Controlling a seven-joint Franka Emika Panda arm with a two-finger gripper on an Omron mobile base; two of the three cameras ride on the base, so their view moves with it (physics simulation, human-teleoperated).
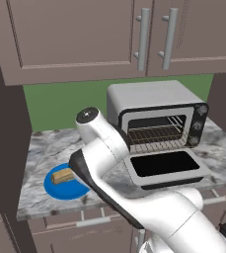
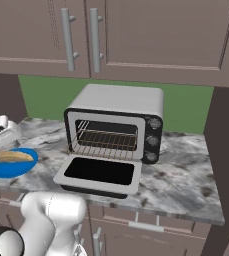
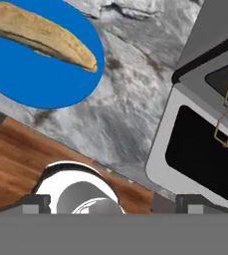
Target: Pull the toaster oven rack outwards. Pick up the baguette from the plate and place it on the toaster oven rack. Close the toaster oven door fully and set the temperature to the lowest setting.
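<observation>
The jaws stand wide and empty above the counter (image 1: 45, 148), ready to take the bread. Left of the toaster oven (image 1: 154, 106), the baguette (image 3: 43, 35) lies flat on the plate (image 3: 31, 84), unheld. The toaster oven door (image 2: 98, 172) lies dropped open and the toaster oven rack (image 2: 106, 142) juts out, seemingly so the baguette can go on it.

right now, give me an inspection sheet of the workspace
surface: grey marbled counter, bare between plate and oven
job's things: toaster oven with its door folded down flat; rack pulled partly forward past the cavity; baguette lying on the blue plate, left of the oven
clutter: nothing seen
grippers: gripper above the counter between plate and door, jaws open, holding nothing
cables: nothing seen
surroundings: brown wall cabinets above, green back wall, wood floor below the counter edge
</observation>
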